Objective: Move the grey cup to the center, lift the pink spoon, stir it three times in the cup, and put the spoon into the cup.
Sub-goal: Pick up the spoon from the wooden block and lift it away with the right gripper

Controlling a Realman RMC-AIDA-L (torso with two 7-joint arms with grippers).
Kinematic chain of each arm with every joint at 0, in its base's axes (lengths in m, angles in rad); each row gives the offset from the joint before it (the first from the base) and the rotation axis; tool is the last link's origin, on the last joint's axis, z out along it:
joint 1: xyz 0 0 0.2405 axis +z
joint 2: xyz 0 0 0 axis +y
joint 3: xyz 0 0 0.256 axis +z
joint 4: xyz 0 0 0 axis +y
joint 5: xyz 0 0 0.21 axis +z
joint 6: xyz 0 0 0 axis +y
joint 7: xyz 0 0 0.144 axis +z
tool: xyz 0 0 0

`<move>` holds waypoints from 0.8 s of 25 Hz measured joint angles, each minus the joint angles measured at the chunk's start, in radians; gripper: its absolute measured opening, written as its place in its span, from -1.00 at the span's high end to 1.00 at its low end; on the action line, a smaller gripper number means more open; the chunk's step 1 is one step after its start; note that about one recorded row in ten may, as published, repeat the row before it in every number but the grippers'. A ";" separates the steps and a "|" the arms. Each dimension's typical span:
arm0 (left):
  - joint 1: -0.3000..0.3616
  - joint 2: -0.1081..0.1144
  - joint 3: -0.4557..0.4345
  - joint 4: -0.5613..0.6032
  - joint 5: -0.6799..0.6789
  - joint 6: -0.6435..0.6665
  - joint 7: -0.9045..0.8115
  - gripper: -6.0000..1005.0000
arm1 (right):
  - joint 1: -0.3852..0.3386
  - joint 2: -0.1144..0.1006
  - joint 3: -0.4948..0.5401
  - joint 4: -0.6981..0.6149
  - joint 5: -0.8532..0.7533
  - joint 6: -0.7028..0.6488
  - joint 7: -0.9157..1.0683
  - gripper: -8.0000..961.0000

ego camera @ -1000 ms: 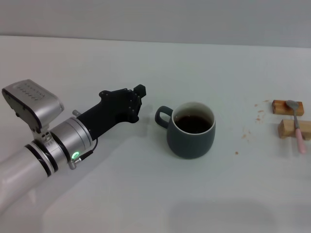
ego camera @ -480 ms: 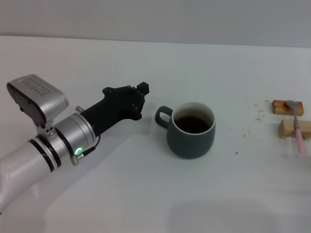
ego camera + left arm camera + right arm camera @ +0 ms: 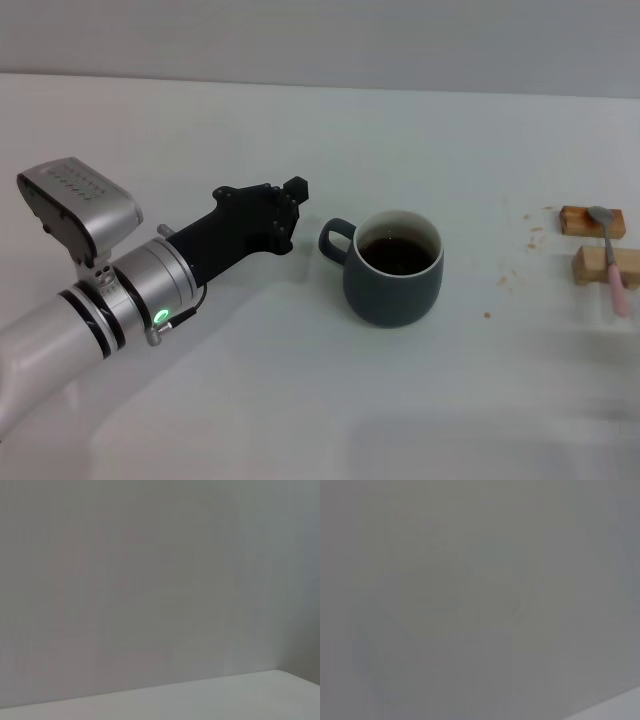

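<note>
only the head view shows the left pincer (image 3: 290,205), grip state unclear, beside the grey cup (image 3: 393,268).

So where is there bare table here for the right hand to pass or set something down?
Bare table runs between the grey cup and the wooden blocks holding the pink spoon, and along the near edge. It is tight where the left gripper sits beside the cup's handle.
</note>
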 joint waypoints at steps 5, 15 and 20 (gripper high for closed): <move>-0.004 -0.002 0.000 0.000 0.007 -0.011 -0.008 0.98 | 0.001 0.002 -0.011 0.018 -0.020 0.032 -0.025 -0.70; -0.006 -0.005 0.000 0.000 0.007 -0.023 -0.009 0.97 | 0.018 0.002 -0.011 0.032 -0.068 0.091 -0.042 -0.70; -0.005 -0.005 -0.002 -0.002 0.007 -0.027 -0.009 0.97 | 0.031 0.002 -0.011 0.028 -0.078 0.124 -0.042 -0.70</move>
